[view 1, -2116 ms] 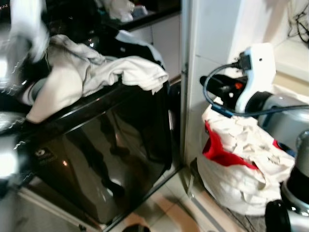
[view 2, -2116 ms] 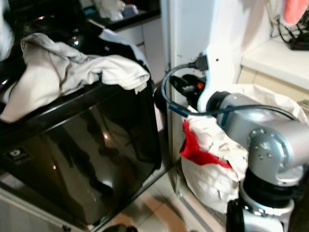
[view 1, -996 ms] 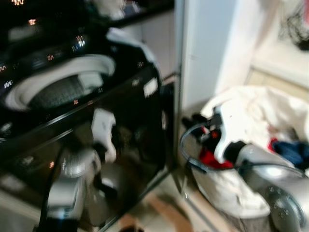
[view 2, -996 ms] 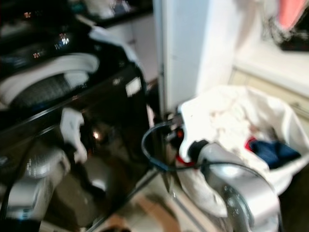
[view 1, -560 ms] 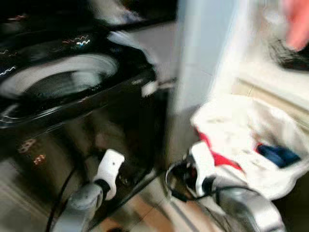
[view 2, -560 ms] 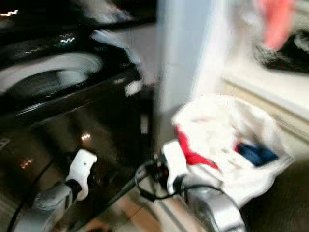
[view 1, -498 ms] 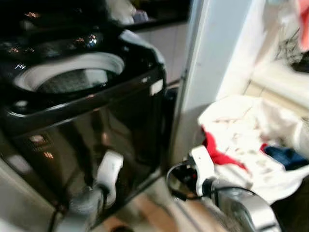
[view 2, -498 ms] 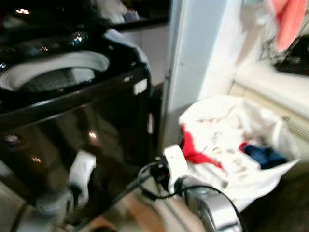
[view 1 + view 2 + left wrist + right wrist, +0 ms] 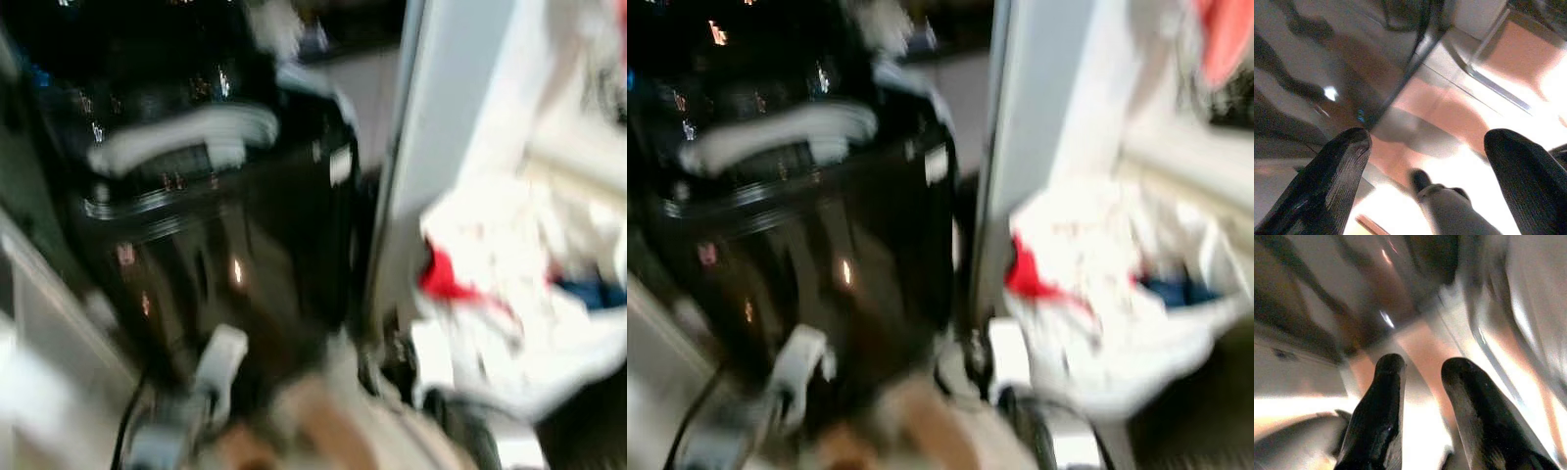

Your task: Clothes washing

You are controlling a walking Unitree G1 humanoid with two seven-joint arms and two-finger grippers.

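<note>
Everything's pretty smeared in the head views, so take the details loosely. On the left, the left pincer (image 9: pixel 1425 166) hangs low in front of the black washing machine (image 9: pixel 225 245), aimed at the tiled floor (image 9: pixel 1459 112). Its two black fingers (image 9: pixel 1334 171) stand wide apart with nothing between them.

The washing machine is a top-loader with the lid up, and you can make out the pale rim of the drum opening (image 9: pixel 186 137) at the top. I can't tell through the blur whether any clothes are inside, so I won't call the load done.

Just right of the machine's base, the right pincer (image 9: pixel 1420 396) also hangs low over the floor. Its fingers (image 9: pixel 1378 401) have a narrow gap between them and hold nothing.

Further right, past the white wall edge (image 9: pixel 431 127), sits the white laundry bag (image 9: pixel 1097 294), and it's still visibly stuffed. There's pale fabric heaped up, a red garment (image 9: pixel 446 276) at the near side and something blue (image 9: pixel 1176 291) at the right side.

My read is that we're somewhere mid-task at best. The machine is open and ready, but a good pile is left in the bag and both pincers are empty. Left to do, I'd guess: grab more from the bag, drop it in the drum, close the lid and start the wash.
</note>
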